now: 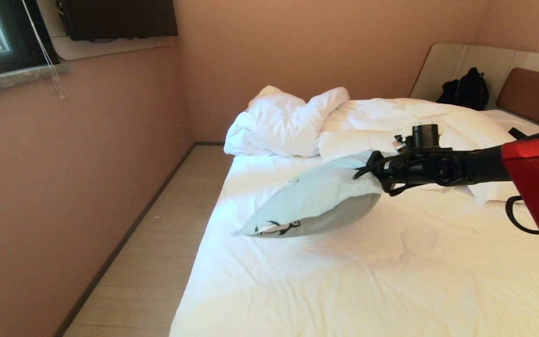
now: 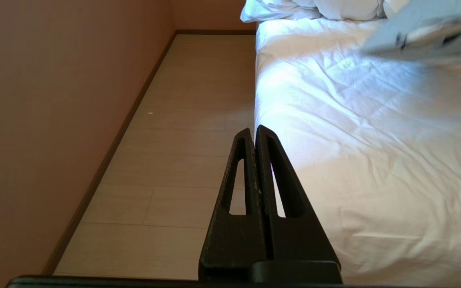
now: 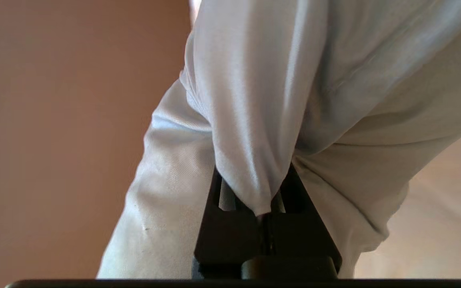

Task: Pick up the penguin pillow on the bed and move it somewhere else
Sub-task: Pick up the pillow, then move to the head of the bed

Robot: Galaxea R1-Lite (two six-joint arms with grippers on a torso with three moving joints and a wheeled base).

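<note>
With its jaws clamped on a fold of the penguin pillow [image 1: 318,199], the right gripper [image 1: 367,171] should lift steadily so the thin pinch of fabric holds above the bed [image 1: 344,281].

The bed [image 1: 344,262] is seen from above and from its side by the head camera, which is tilted down toward the far wall. The left wrist camera is set low behind the left gripper [image 2: 254,134] and is aimed along the floor [image 2: 182,140] beside the bed. The right wrist camera is pressed close behind the right gripper [image 3: 263,212], its view filled by the pillow [image 3: 278,100]. Bed and pillow are shared by the head and left wrist views.
</note>
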